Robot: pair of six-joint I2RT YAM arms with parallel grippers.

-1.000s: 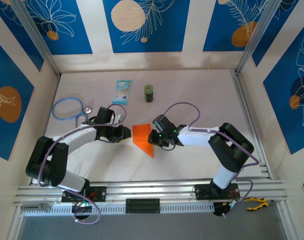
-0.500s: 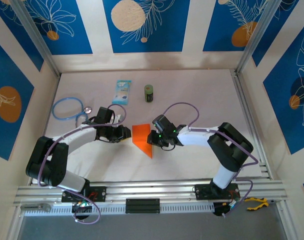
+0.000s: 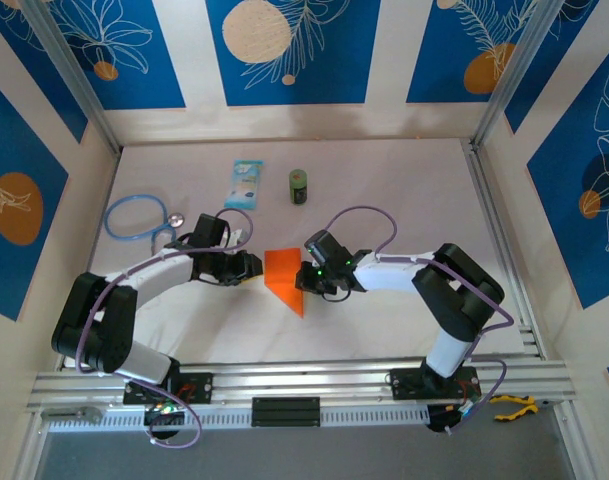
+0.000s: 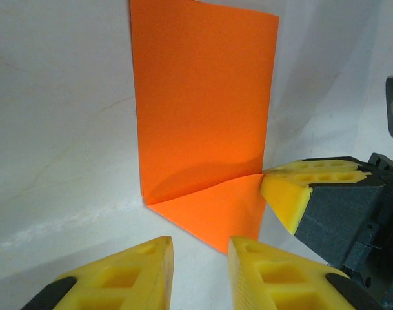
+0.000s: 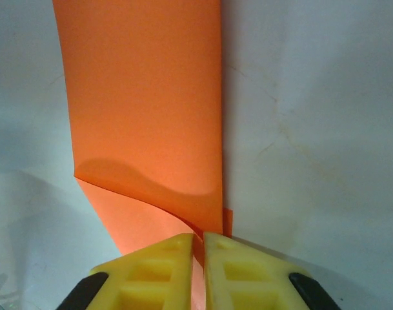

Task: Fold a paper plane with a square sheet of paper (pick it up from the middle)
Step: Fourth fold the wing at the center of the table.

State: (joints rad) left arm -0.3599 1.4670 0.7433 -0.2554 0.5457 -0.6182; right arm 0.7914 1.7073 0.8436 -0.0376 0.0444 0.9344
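Tabletop (image 3: 384, 190): white, bearing folded bright orange paper sheet (image 3: 284, 275) (image 4: 202, 110) (image 5: 144, 110).
Right gripper (image 3: 306, 278) (image 5: 199, 242): we pinch its edge.
Left gripper (image 3: 252, 266) (image 4: 199, 252): parted, empty, alongside.
Left-wrist view: crease (image 4: 202, 187).

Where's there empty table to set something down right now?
Free: table between green can and right rail; near strip before the front rail. Crowded: centre, where left gripper and right gripper flank the orange paper; far left, blue packet and tube loop.

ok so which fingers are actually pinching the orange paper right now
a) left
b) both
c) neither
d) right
d: in the right wrist view the right gripper has its fingers closed on the near edge of the orange paper, while the left gripper has its fingers apart, just short of the sheet.
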